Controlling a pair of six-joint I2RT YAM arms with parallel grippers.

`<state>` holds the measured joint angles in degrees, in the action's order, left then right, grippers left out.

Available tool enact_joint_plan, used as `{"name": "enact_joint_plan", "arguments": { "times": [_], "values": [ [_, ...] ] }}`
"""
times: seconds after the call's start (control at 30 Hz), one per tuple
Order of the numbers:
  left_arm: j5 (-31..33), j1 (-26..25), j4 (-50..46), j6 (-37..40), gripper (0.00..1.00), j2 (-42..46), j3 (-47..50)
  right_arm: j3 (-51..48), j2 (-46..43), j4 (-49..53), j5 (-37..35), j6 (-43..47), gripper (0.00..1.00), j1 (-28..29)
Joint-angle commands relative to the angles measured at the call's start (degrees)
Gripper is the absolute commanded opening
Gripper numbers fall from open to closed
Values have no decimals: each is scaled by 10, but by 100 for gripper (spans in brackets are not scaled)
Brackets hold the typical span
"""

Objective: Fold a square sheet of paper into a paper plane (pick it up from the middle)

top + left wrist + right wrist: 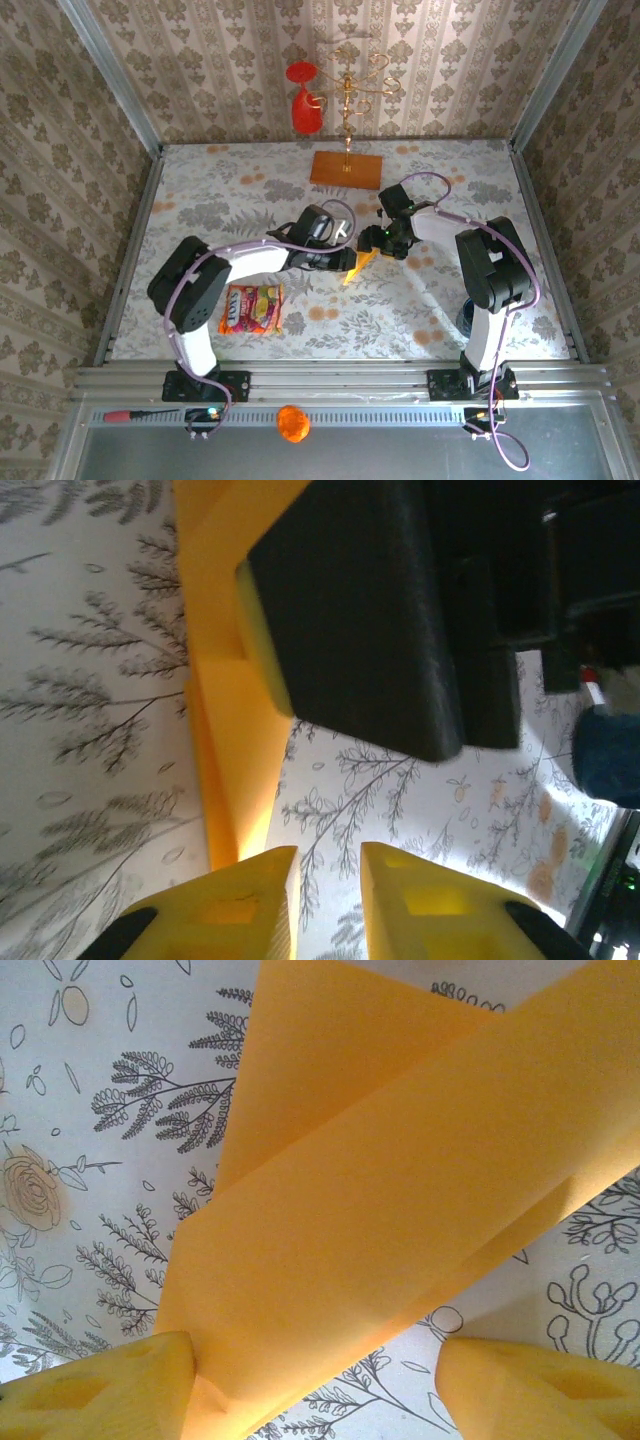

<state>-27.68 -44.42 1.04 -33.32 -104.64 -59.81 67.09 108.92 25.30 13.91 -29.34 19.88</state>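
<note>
1. Two arms meet over the folded paper [357,266], mid-table [200,200].
2. Left gripper [325,860] — jaws barely parted, empty; right gripper [315,1352] — spread wide, paper between.
3. Snack packet [252,307] at 8 o'clock; board [345,168] at 12.

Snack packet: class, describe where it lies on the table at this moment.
In the top external view the snack packet lies on the near-left part of the table, beside the left arm, left of the folded yellow-orange paper.

- From above, bright, even light falls on the pale floral-patterned surface [200,200]; my arms cast soft shadows.
- Left wrist: glare whitens the lower right corner, and close parts blur.
- Right wrist: the folded yellow-orange paper sheet [400,1180] is softly shaded at its creases.
</note>
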Motion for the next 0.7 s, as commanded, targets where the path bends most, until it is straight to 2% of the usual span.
{"name": "enact_joint_plan", "arguments": {
  "times": [0.0,0.67],
  "values": [
    [-23,-1,32,-22,21,-22,-21,-28,77,-6,-71,3,72,-5],
    [-27,-2,21,-17,16,-66,-21,-25,82,-2,-69,1,71,-5]
  ]
}}
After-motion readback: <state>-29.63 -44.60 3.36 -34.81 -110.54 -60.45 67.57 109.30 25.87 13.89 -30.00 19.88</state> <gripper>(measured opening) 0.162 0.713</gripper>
